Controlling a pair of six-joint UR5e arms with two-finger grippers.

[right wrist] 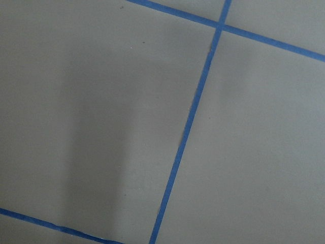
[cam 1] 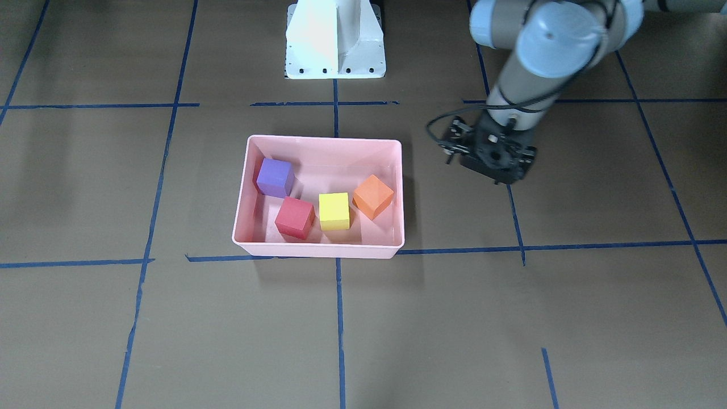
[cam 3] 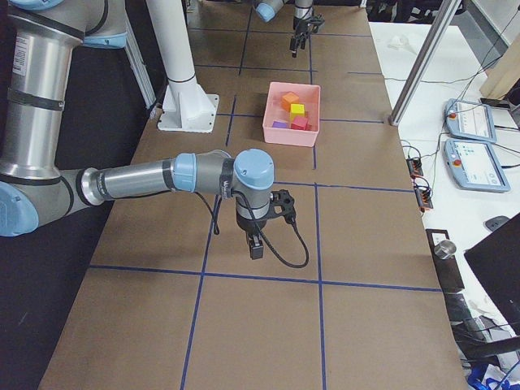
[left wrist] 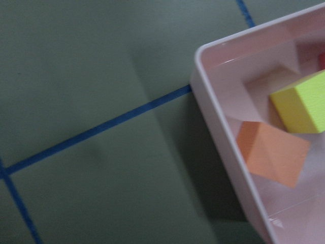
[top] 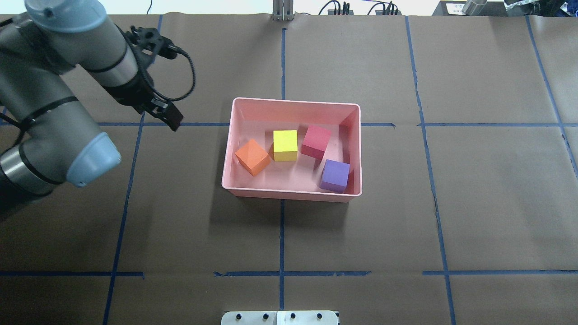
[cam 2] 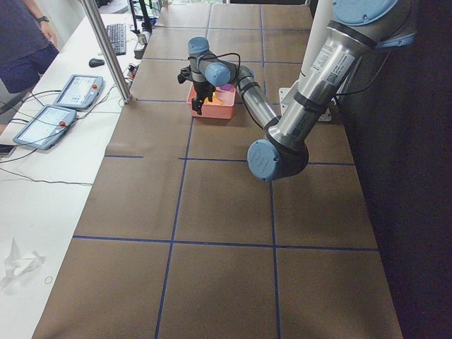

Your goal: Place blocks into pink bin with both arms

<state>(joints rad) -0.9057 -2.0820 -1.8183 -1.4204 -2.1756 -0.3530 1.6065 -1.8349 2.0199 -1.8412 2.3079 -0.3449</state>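
The pink bin [top: 293, 103] sits mid-table and holds all the blocks: orange [top: 253, 156], yellow [top: 285, 145], red [top: 315, 141] and purple [top: 334, 175]. They also show in the front view: purple [cam 1: 275, 176], red [cam 1: 295, 217], yellow [cam 1: 333, 211], orange [cam 1: 372, 196]. My left gripper [top: 174, 122] hangs over bare table beside the bin's orange-block end; its fingers are open and empty. Its wrist view shows the bin corner [left wrist: 203, 56] with the orange block [left wrist: 271, 160]. My right gripper [cam 3: 256, 248] shows only in the exterior right view, far from the bin; it is empty, but I cannot tell whether it is open or closed.
The white pedestal base [cam 1: 335, 40] stands behind the bin. Brown paper with blue tape lines [top: 281, 234] covers the table. Teach pendants [cam 2: 60, 106] and a person [cam 2: 25, 42] are at the far side table.
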